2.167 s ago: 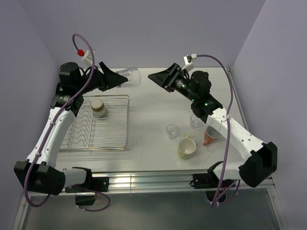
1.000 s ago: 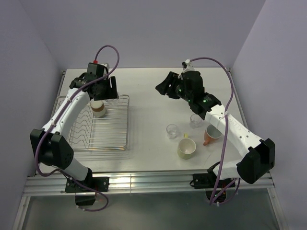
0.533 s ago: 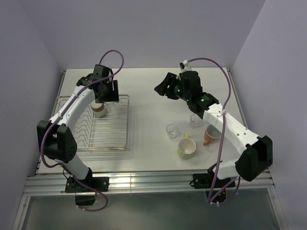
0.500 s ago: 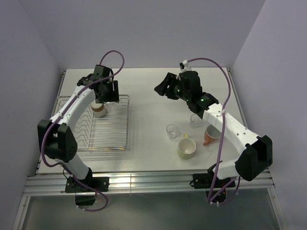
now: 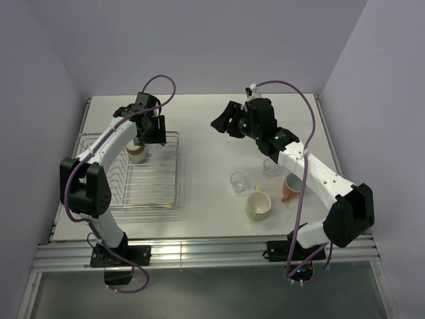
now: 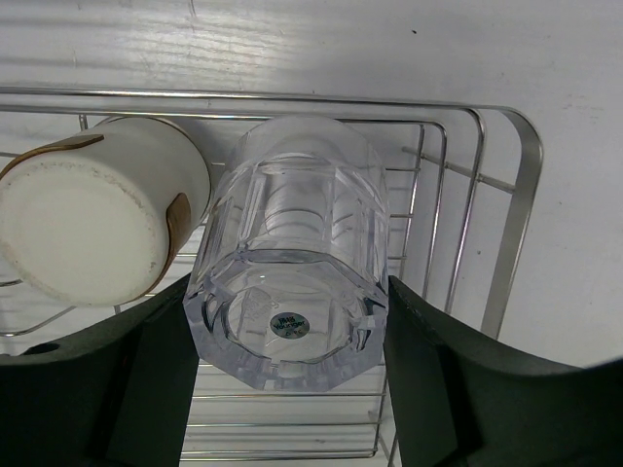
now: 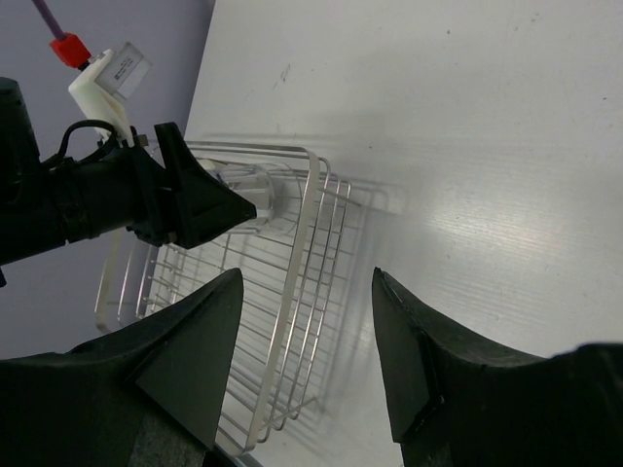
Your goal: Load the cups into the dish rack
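Note:
My left gripper [image 5: 151, 135] is shut on a clear glass tumbler [image 6: 287, 255], held base-up over the far right corner of the dish rack [image 5: 177, 174]. A brown-and-cream cup [image 5: 137, 154] stands upside down in the rack, right beside the tumbler [image 6: 92, 219]. My right gripper [image 5: 221, 120] is open and empty, raised above the table's middle. Two clear tumblers [image 5: 238, 181] [image 5: 270, 167], a yellow-green mug [image 5: 258, 206] and a salmon-orange mug [image 5: 291, 187] sit on the table at the right.
The rack's wavy dividers [image 5: 116, 178] fill its left half. The rack's right rim [image 6: 508, 229] is close to the tumbler. The right wrist view shows the rack [image 7: 294, 282] and my left gripper [image 7: 190, 209] from the side. Walls enclose the table.
My left arm has swung the tumbler from the table's far edge down into the rack's far right corner beside the brown-and-cream cup. My right gripper has moved lower.

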Controlling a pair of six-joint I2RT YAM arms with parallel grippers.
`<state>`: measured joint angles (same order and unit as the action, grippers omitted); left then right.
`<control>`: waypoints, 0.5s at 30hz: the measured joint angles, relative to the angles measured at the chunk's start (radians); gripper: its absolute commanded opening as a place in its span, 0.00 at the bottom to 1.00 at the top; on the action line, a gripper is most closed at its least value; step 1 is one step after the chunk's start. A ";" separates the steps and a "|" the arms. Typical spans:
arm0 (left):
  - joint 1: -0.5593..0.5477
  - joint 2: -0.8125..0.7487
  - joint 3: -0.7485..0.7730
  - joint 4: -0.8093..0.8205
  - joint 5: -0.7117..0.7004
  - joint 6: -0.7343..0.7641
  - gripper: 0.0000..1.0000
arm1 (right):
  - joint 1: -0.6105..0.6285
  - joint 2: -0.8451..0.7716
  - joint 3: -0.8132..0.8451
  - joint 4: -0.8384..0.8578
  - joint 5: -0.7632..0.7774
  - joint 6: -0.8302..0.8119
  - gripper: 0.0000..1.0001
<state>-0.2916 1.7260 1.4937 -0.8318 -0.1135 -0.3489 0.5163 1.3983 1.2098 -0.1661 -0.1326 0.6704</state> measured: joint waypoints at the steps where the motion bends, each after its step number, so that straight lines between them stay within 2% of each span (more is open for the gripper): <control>1: 0.000 0.005 0.000 0.001 -0.003 0.000 0.00 | 0.000 0.000 0.000 0.001 -0.002 0.001 0.63; 15: -0.001 0.041 0.000 0.003 -0.019 -0.004 0.07 | 0.000 0.013 -0.006 0.017 -0.008 0.001 0.63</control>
<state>-0.2924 1.7668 1.4937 -0.8284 -0.1329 -0.3527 0.5163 1.4113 1.2034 -0.1490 -0.1402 0.6712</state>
